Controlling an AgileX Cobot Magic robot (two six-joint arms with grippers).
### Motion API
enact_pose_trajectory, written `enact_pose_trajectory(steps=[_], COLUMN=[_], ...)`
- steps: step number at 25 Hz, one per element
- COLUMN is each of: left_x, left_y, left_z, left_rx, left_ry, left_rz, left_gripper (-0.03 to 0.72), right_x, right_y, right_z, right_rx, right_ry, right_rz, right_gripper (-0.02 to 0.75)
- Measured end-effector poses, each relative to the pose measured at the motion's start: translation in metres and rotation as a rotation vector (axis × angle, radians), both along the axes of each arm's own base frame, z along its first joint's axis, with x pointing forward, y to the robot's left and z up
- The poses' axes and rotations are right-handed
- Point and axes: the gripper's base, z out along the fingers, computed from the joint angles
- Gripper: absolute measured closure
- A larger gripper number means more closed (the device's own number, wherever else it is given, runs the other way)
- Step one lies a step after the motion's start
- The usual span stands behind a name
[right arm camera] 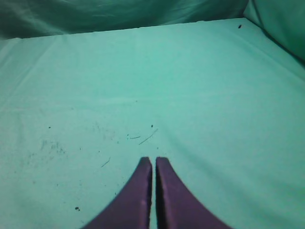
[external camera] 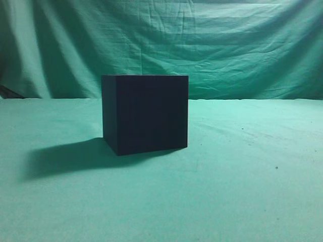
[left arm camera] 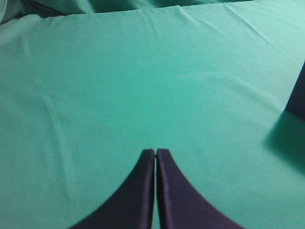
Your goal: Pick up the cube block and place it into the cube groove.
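The cube groove (external camera: 145, 114), a large near-black box with plain flat sides, stands on the green cloth at the middle of the exterior view. A dark edge of it (left arm camera: 299, 95) shows at the right border of the left wrist view. The small cube block is not in view in any frame. My left gripper (left arm camera: 156, 151) is shut and empty above bare cloth, left of the box. My right gripper (right arm camera: 154, 160) is shut and empty above bare cloth. Neither gripper shows in the exterior view.
The green cloth (external camera: 242, 191) covers the table and hangs as a backdrop (external camera: 227, 45) behind it. The box casts a shadow (external camera: 65, 157) to its left. Small specks and threads (right arm camera: 143, 136) lie on the cloth ahead of my right gripper.
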Motion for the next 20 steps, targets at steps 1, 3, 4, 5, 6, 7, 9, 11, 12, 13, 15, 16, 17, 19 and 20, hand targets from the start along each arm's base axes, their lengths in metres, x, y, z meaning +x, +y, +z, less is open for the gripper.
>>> enact_pose_trajectory(steps=[1, 3, 4, 5, 6, 7, 9, 11, 12, 13, 15, 16, 17, 19, 20], left_x=[0.0000, 0.0000, 0.0000, 0.0000, 0.0000, 0.0000, 0.0000, 0.0000, 0.0000, 0.0000, 0.0000, 0.0000, 0.0000, 0.0000, 0.0000], left_y=[0.0000, 0.0000, 0.0000, 0.0000, 0.0000, 0.0000, 0.0000, 0.0000, 0.0000, 0.0000, 0.0000, 0.0000, 0.0000, 0.0000, 0.0000], left_z=[0.0000, 0.0000, 0.0000, 0.0000, 0.0000, 0.0000, 0.0000, 0.0000, 0.0000, 0.0000, 0.0000, 0.0000, 0.0000, 0.0000, 0.0000], left_rx=[0.000, 0.000, 0.000, 0.000, 0.000, 0.000, 0.000, 0.000, 0.000, 0.000, 0.000, 0.000, 0.000, 0.000, 0.000], left_ry=[0.000, 0.000, 0.000, 0.000, 0.000, 0.000, 0.000, 0.000, 0.000, 0.000, 0.000, 0.000, 0.000, 0.000, 0.000], left_rz=[0.000, 0.000, 0.000, 0.000, 0.000, 0.000, 0.000, 0.000, 0.000, 0.000, 0.000, 0.000, 0.000, 0.000, 0.000], left_gripper=[0.688, 0.688, 0.688, 0.688, 0.688, 0.688, 0.688, 0.688, 0.688, 0.688, 0.688, 0.688, 0.688, 0.688, 0.688], right_x=[0.0000, 0.0000, 0.0000, 0.0000, 0.0000, 0.0000, 0.0000, 0.0000, 0.0000, 0.0000, -0.0001, -0.0001, -0.0002, -0.0002, -0.0003], right_y=[0.0000, 0.0000, 0.0000, 0.0000, 0.0000, 0.0000, 0.0000, 0.0002, 0.0002, 0.0004, 0.0012, 0.0019, 0.0026, 0.0036, 0.0039], right_z=[0.0000, 0.0000, 0.0000, 0.0000, 0.0000, 0.0000, 0.0000, 0.0000, 0.0000, 0.0000, -0.0001, -0.0001, -0.0001, 0.0000, 0.0000], right_rx=[-0.007, -0.011, -0.013, -0.013, -0.015, -0.015, -0.016, -0.014, -0.014, -0.014, -0.020, -0.028, -0.032, -0.030, -0.026], right_ry=[0.000, 0.000, -0.001, -0.001, -0.001, -0.001, -0.001, 0.000, 0.000, 0.000, 0.000, -0.001, -0.001, -0.001, -0.001], right_rz=[0.002, 0.004, 0.004, 0.004, 0.005, 0.005, 0.006, 0.006, 0.007, 0.009, 0.021, 0.031, 0.040, 0.052, 0.054], right_gripper=[0.738, 0.738, 0.738, 0.738, 0.738, 0.738, 0.738, 0.738, 0.738, 0.738, 0.738, 0.738, 0.738, 0.738, 0.738])
